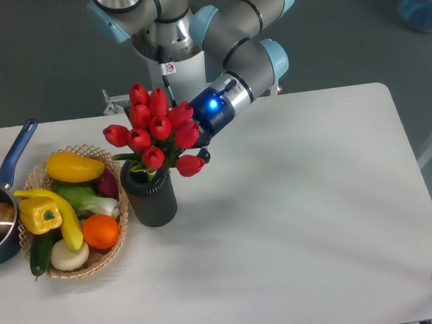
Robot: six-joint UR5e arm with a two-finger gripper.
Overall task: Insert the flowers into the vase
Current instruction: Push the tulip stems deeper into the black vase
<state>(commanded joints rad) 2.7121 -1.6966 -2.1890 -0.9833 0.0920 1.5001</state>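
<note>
The flowers [157,133] are only partly in the vase [151,192], left of table centre; the gripper [197,142] is hidden behind the blooms, grip state indeterminate; risk: the top-heavy bunch tips the vase toward the basket [112,245] on release.

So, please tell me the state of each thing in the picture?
flowers: stems only partly in the vase, blooms above the rim
vase: upright beside the basket
gripper: jaws hidden behind the blooms
basket: full of produce
pot: holds something pale
</note>
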